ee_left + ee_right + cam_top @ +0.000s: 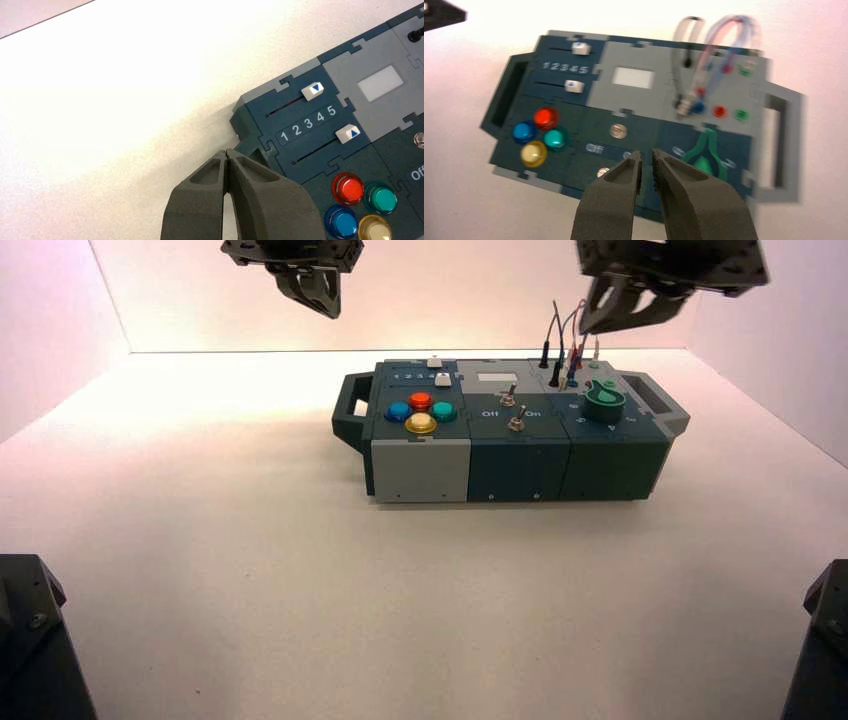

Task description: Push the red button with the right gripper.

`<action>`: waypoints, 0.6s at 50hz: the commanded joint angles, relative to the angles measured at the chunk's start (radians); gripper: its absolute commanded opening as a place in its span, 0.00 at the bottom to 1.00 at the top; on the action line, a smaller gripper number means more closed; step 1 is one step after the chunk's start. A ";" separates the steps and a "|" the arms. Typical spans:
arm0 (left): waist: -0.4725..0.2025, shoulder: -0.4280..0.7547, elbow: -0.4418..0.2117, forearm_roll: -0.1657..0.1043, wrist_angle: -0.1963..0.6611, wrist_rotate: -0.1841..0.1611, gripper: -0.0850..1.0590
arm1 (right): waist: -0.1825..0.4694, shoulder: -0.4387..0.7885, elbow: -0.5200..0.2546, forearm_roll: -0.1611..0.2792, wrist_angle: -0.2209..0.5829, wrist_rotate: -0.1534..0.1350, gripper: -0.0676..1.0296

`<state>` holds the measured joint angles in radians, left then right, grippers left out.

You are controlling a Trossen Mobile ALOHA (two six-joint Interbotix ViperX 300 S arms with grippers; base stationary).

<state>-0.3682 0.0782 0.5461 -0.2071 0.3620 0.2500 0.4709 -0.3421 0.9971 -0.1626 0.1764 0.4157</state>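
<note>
The right hand [647, 152], its fingers slightly parted and holding nothing, hovers above the right part of the box [515, 468], well apart from the red button [420, 400], which sits among the blue, green and yellow buttons on the box's left. The left hand [226, 152], closed, hangs beyond the box's left end.

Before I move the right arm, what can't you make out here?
- Wires' upper ends: in the high view, the right gripper overlaps that area.
- Green knob's lower part: right wrist view, behind the gripper.
- Box's right end: cut off by the left wrist view's edge.
- Lettering around the knob: blurred, right wrist view.
</note>
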 commanded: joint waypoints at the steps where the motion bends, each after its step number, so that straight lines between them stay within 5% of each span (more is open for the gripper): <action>1: 0.025 -0.052 0.002 0.002 -0.005 0.003 0.05 | 0.052 0.051 -0.060 0.005 -0.043 0.003 0.08; 30: 0.084 -0.130 0.072 0.003 -0.005 0.011 0.05 | 0.129 0.152 -0.150 0.006 -0.071 0.005 0.04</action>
<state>-0.2899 -0.0169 0.6259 -0.2056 0.3620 0.2562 0.5844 -0.1948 0.8836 -0.1595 0.1150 0.4188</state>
